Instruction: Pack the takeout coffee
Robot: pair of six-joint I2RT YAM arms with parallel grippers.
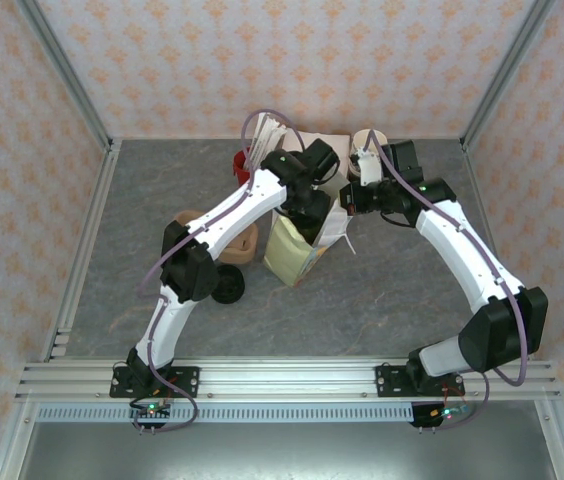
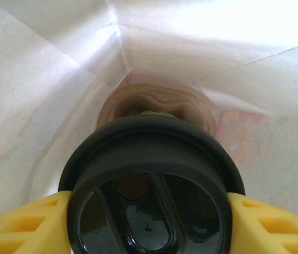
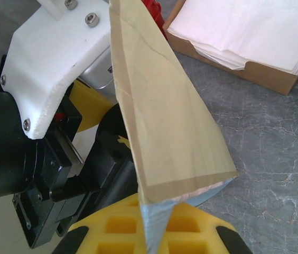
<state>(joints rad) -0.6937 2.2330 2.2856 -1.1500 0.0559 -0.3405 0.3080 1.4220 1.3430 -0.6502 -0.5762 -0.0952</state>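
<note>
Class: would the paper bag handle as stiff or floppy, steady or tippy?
Probably floppy: the bag folds to a point where the right gripper pinches it. Likely light and tippy, standing upright on thin paper walls, though the cup inside may steady it.

One paper bag (image 1: 297, 255), one takeout coffee (image 2: 149, 174), one napkin box (image 3: 254, 74), one black disc (image 1: 228, 287).

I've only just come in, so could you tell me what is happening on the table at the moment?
The left gripper holds the takeout coffee, fingers on either side of its black lid, down inside the paper bag. The right gripper is pinched shut on the bag's top edge, steadying it. The cup is not yet released.
</note>
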